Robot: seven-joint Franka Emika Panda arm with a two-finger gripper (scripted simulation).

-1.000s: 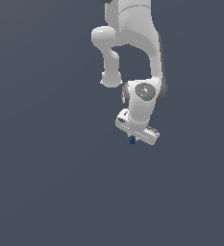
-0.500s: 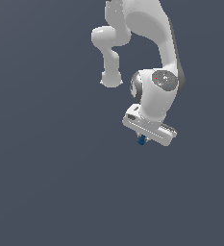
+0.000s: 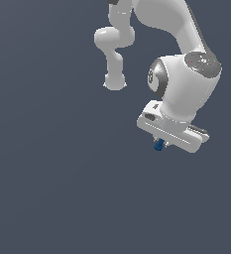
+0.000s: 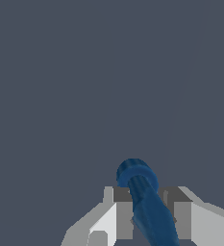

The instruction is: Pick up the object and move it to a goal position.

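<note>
Hanging over plain grey ground, the white arm [image 3: 186, 74] carries its gripper [image 3: 160, 144] with the fingers [image 4: 122, 211] clamped on the object [image 3: 159, 145], a small dark blue blob poking out beneath. It looks light, stiff and smooth, probably slippery; the narrow shaft between the pads, behind the rounded end [image 4: 136, 174], seems the surest hold.
</note>
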